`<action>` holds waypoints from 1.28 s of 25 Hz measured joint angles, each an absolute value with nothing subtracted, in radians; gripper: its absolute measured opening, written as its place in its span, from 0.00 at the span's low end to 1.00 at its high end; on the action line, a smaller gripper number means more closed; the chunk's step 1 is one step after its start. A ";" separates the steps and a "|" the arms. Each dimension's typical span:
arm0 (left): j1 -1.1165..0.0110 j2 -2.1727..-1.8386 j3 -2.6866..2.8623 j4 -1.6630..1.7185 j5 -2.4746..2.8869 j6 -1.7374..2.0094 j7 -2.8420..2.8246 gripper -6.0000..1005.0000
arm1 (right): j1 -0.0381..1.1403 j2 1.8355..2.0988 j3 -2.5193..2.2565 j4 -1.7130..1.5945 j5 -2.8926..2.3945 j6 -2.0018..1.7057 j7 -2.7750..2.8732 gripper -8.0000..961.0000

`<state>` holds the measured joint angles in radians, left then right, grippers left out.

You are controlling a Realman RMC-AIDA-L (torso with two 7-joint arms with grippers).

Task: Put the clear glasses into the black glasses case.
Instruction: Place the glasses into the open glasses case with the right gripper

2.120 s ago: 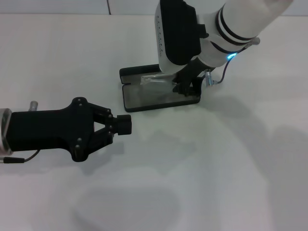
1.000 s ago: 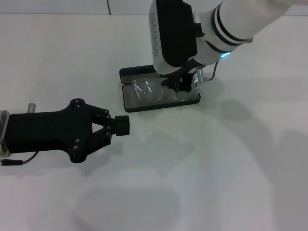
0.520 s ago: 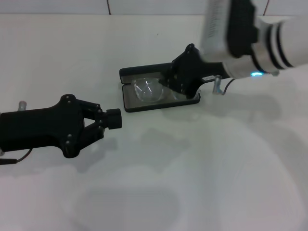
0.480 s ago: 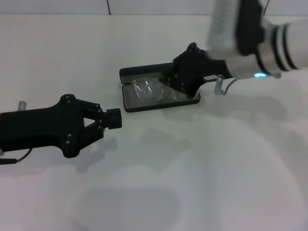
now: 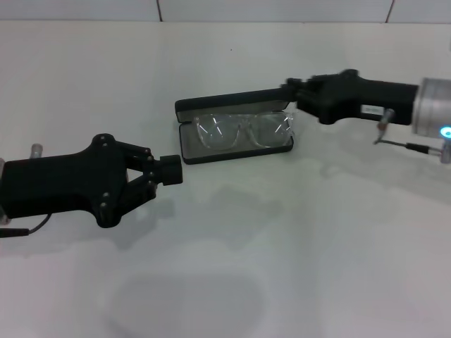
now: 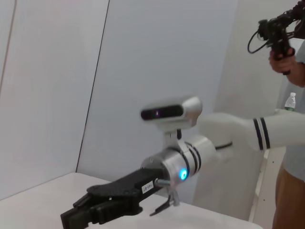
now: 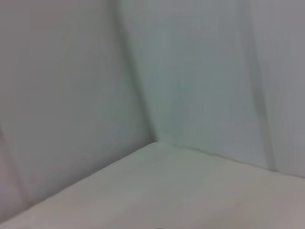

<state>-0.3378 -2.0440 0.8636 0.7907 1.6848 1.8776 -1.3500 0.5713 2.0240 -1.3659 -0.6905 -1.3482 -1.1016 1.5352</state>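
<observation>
Glasses (image 5: 243, 131): clear, lying inside the open case (image 5: 232, 149), lens along its length. Case: black, lid (image 5: 229, 103) raised at its 12 o'clock edge, resting on the table (image 5: 296, 239).

Right gripper (image 5: 290, 90): at the case's 2 o'clock, tip beside the lid's corner; jaws are slightly apart, holding nothing.

Left gripper (image 5: 171, 170): at the case's 8 o'clock, apart from it, jaws pressed together, empty.

Table: plain white. Room: pale walls (image 7: 190, 71); a person (image 6: 291, 71) with a camera rig stands behind the right arm.
</observation>
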 joint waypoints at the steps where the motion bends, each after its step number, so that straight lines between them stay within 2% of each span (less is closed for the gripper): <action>1: -0.337 -2.045 0.864 0.792 1.684 1.878 -1.350 0.07 | 0.567 2.024 -1.347 -0.659 -1.327 -1.095 1.526 0.14; 14: -0.337 -2.061 0.834 0.790 1.683 1.878 -1.345 0.07 | 0.570 2.028 -1.276 -0.403 -1.252 -1.059 1.498 0.14; 23: -0.344 -2.072 0.817 0.786 1.678 1.877 -1.320 0.06 | 0.535 2.028 -1.293 -0.353 -1.128 -1.071 1.377 0.14; 32: -0.357 -2.077 0.816 0.784 1.655 1.870 -1.301 0.06 | 0.593 2.028 -1.374 -0.301 -1.044 -0.989 1.294 0.14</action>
<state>-0.3572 -2.0771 0.8160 0.7838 1.6550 1.8696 -1.3008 0.5927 2.0278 -1.3740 -0.3012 -1.0438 -0.9886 1.2944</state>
